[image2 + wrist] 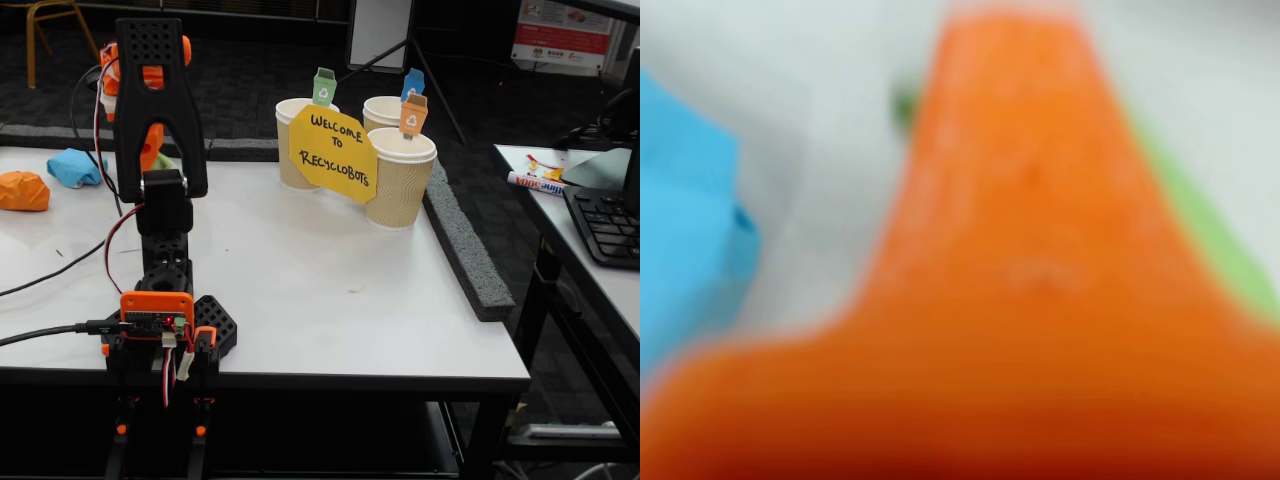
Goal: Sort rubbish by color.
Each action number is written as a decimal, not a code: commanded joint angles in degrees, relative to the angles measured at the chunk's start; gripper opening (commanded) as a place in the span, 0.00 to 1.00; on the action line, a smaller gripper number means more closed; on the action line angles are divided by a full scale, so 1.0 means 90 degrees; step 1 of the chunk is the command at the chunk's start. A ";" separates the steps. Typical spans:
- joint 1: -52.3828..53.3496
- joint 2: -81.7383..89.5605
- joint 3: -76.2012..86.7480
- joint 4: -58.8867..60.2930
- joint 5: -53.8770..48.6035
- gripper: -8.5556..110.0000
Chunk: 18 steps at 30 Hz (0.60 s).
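The main risk, as I judge it, is a wrong or empty grasp. The gripper [150, 150] is mostly hidden behind the black upper arm [160, 100] in the fixed view, and the wrist view is strongly out of focus, so the aim cannot be checked. The small light blue wad of paper [77, 167] lies just beside the gripper's visible part, and a sliver of pale green paper [163, 160] shows close to the arm. The fingers could take the wrong colour or push both away. The lumpy orange wad of paper [23, 190] lies further left on the white table [330, 300], apart from the arm.

An orange gripper finger [1020, 260] fills the wrist view, with blue at its left and green at its right. I cannot tell if the fingers are apart or together, or if they hold something.
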 commanded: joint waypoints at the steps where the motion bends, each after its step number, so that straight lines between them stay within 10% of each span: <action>1: 0.0205 0.0254 -0.0732 -0.0361 -0.0137 0.15; 18: 0.1016 0.0850 -0.1064 -0.0078 -0.0137 0.07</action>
